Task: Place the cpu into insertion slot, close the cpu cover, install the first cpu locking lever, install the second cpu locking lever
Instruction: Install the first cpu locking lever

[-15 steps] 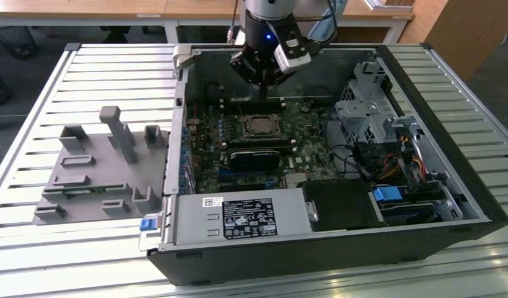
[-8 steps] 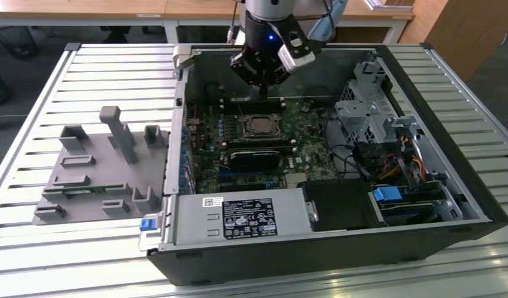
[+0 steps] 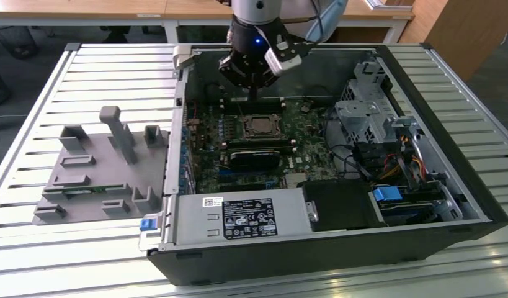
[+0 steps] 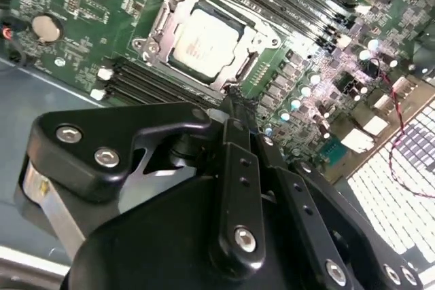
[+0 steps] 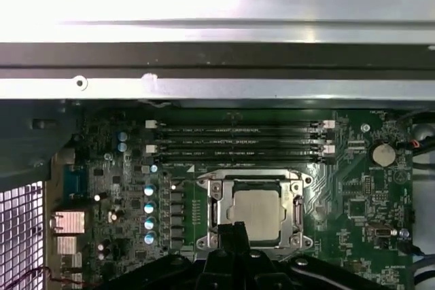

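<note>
Right, the cpu (image 4: 207, 40) sits in the insertion slot (image 3: 243, 126), silvery top facing up, and it shows just as squarely in the first wrist view (image 5: 257, 210). The cpu cover (image 5: 255, 183) lies flat over it, its frame running round the chip and the metal top showing through the middle opening. The gripper (image 4: 234, 106) hangs over one edge of that frame with its fingers pinched together and nothing between them; whether the tip touches the metal cannot be told. In the exterior view the gripper (image 3: 252, 94) is down inside the open computer case (image 3: 452, 180), close above the motherboard (image 3: 316, 133). Long black memory slots (image 5: 238, 142) run beside the socket, and a round coin battery (image 5: 383, 154) sits further out on the board. Toward the near wall of the case lies the power supply (image 3: 237, 218). Out on the exterior view's left, a grey fixture (image 3: 105, 167) rests on the slatted table (image 3: 38, 248).
</note>
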Tool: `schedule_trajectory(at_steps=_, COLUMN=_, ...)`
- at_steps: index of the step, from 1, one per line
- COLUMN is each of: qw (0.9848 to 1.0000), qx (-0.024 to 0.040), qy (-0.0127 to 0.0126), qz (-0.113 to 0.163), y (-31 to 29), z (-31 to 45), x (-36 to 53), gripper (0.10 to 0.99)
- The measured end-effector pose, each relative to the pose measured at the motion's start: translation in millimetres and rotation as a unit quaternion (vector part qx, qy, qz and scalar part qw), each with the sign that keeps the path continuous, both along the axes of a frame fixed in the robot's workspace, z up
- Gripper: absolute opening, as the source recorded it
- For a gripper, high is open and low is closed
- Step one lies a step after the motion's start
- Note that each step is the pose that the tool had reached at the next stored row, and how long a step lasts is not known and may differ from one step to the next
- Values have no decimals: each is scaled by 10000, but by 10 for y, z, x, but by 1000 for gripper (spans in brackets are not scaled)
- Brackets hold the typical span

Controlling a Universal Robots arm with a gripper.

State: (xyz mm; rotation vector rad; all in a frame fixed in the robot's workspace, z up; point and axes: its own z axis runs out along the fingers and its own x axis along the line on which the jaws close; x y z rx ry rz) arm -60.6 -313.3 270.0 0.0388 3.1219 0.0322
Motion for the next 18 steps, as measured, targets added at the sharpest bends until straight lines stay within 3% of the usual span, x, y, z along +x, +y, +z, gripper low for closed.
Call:
schedule_trajectory(at_steps=2, qw=10000, qx=0, qy=0, qz=-5, y=0, z=-43, x=-51, gripper=106)
schedule_trajectory(at_steps=6, qw=10000, qx=1, qy=-1, qz=-6, y=1, z=-57, x=-168, gripper=106)
schedule_trajectory(at_steps=18, qw=10000, qx=1, qy=-1, qz=-6, y=49, z=-98, x=-355, gripper=106)
